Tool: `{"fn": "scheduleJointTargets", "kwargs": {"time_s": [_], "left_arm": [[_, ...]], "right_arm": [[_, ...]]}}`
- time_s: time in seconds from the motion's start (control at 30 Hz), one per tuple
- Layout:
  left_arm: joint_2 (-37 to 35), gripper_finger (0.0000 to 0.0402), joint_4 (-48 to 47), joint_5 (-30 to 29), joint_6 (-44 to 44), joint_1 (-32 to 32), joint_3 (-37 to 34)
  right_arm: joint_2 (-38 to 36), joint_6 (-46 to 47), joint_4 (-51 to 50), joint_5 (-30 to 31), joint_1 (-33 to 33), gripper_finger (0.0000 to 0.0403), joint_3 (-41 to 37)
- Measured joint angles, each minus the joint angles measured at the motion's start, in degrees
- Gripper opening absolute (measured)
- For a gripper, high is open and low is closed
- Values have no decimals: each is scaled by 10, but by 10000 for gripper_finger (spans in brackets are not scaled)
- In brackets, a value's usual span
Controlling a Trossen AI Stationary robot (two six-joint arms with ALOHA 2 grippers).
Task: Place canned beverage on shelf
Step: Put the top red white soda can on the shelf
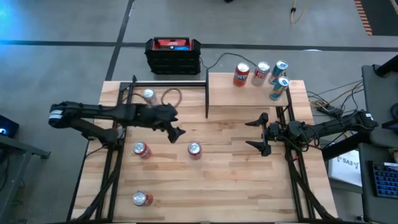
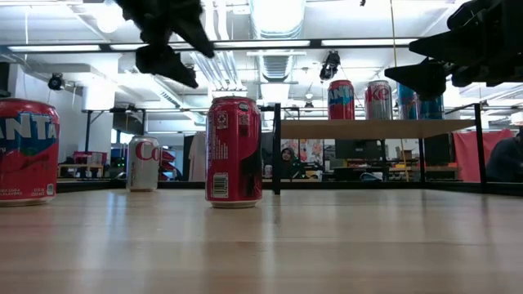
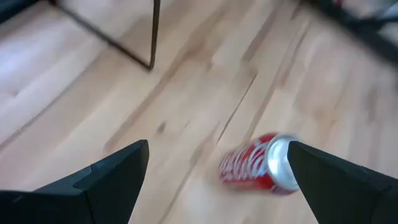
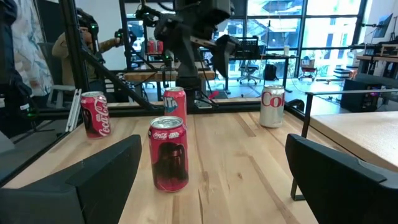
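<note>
In your left wrist view the red can (image 3: 260,167) is smeared with blur, so its label can't be read. In the low view the orange can (image 2: 27,152) is cut by the picture's edge, and the right gripper (image 2: 458,49) hides part of the shelf's blue cans (image 2: 421,104).

A butcher-block worktop (image 1: 230,186) fills the middle of the high view, its planks pale and striped. Just past its far edge, at about 11 o'clock from the centre, a black-and-red box (image 1: 173,55) sits on the grey floor (image 1: 62,25). A thin dark cable (image 1: 217,60) runs from the box toward 3 o'clock. A tangle of wires (image 1: 323,104) lies off the worktop's 3 o'clock side, with a white sheet (image 1: 348,163) off its 4 o'clock corner. A yellow cord (image 1: 297,9) lies on the floor at 1 o'clock. In the room behind, a person (image 4: 68,46) stands, office chairs (image 4: 252,71) face tall windows, and strip lights (image 2: 270,42) line the ceiling.
</note>
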Motion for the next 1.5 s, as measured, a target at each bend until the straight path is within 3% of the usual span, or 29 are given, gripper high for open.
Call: {"fn": "scheduleJointTargets", "kwargs": {"time_s": [0.23,0.47,0.6,0.73,0.87,1.1,1.5], "left_arm": [[112,368,-136,12,-15,-2,132],[176,368,-175,7,9,-2,214],[204,368,-212,28,22,-2,233],[244,368,-252,83,36,-2,242],[270,369,-226,169,68,-2,243],[252,368,-241,137,81,-7,243],[241,368,-262,135,52,-11,243]], "right_arm": [[0,0,0,0,0,383,0],[0,0,0,0,0,383,0],[0,0,0,0,0,383,0],[0,0,0,0,0,383,0],[0,0,0,0,0,383,0],[0,0,0,0,0,383,0],[0,0,0,0,0,383,0]]}}
